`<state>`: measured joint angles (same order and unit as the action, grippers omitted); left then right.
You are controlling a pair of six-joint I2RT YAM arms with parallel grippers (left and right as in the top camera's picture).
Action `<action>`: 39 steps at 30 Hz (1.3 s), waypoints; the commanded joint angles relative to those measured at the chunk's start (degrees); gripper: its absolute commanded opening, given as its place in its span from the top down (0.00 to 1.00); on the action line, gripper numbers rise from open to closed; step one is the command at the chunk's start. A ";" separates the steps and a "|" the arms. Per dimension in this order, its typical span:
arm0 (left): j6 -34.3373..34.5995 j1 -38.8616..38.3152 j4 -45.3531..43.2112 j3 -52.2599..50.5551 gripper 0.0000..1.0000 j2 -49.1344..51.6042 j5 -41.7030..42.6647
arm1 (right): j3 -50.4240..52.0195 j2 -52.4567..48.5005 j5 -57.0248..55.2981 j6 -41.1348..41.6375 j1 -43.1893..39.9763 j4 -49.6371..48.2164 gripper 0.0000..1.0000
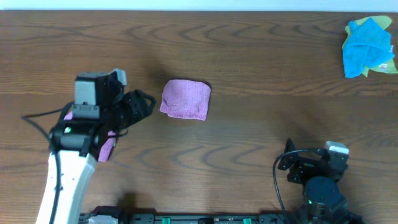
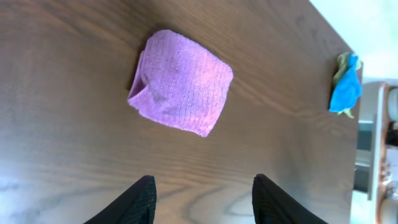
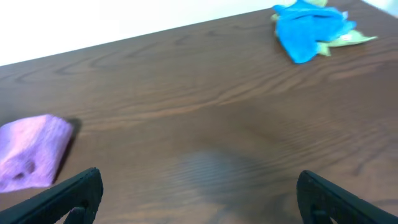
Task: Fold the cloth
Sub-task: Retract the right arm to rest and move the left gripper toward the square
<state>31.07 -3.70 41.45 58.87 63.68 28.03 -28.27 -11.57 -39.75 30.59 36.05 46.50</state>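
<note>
Cloth (image 1: 185, 98) lies on the table (image 1: 249, 50) as a compact purple pad, folded over on itself, layered edge showing in the left wrist view. Nothing touches it. Left gripper (image 2: 202, 190) is well above the table, short of the cloth and pointed at it, jaws apart, holding nothing. Right gripper (image 3: 199, 193) is well apart from the cloth, jaws spread wide, empty. Blue cloth (image 1: 365, 45) is bunched over a yellow-green cloth (image 1: 382, 67), far from the purple cloth.

it looks like a robotics lab bench: a dark wood-grain table (image 1: 261, 50) has the cabled left arm (image 1: 68, 174) at 8 o'clock and the right arm (image 1: 320, 190) at 5 o'clock. a black mounting rail (image 1: 186, 219) with green lights runs along 6 o'clock, with plain white beyond the 12 o'clock edge.
</note>
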 commanded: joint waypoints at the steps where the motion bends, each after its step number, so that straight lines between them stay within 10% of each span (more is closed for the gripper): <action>1: 1.11 4.02 1.92 1.18 0.47 -3.30 3.43 | 0.22 0.44 -3.52 0.87 -0.42 0.63 0.01; 21: 13.64 11.54 -21.97 -30.49 0.23 -15.06 16.98 | 0.22 0.44 -3.32 0.87 -0.42 1.11 0.01; 39: 11.52 0.52 -39.98 -35.63 0.13 -0.76 1.25 | 0.22 0.44 -3.32 0.87 -0.42 1.11 0.01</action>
<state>40.36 -1.13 2.87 22.96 60.14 33.15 -28.27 -11.55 -42.13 30.63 36.05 47.51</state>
